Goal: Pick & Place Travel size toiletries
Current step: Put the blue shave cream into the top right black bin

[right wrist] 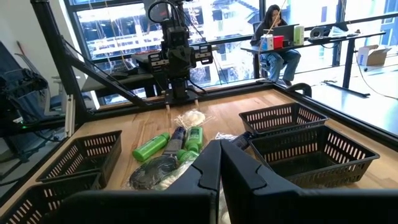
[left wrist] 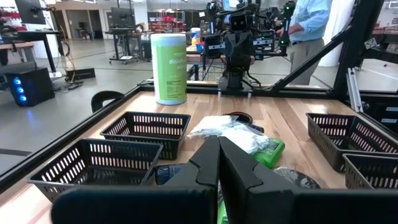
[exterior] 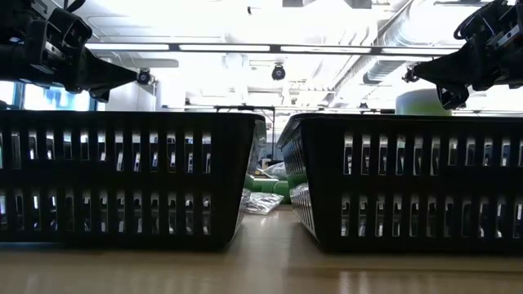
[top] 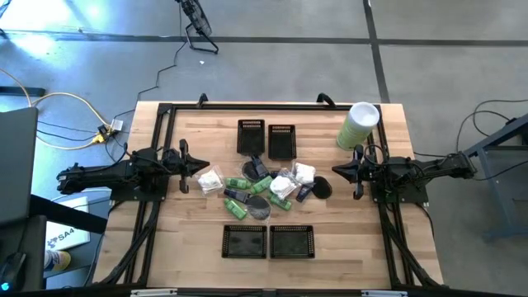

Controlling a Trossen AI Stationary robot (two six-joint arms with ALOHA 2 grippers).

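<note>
The travel size toiletries lie in a loose heap on the middle of the table: green bottles (top: 256,184), white crinkly packets (top: 212,181), a grey disc (top: 260,206) and a dark piece (top: 318,190). My left gripper (top: 205,167) hangs shut above the table at the heap's left edge, over the white packets, touching nothing. My right gripper (top: 335,171) hangs shut at the heap's right edge, also touching nothing. In the left wrist view the shut fingers (left wrist: 219,163) point over white packets (left wrist: 230,130). In the right wrist view the shut fingers (right wrist: 219,165) point over a green bottle (right wrist: 151,147) and the grey disc (right wrist: 152,173).
Two black mesh baskets (top: 252,136) (top: 282,142) stand at the far side of the heap and two more (top: 245,241) (top: 292,241) at the near side. A tall pale-green cylinder with a white lid (top: 359,124) stands at the far right corner. People show in the room beyond.
</note>
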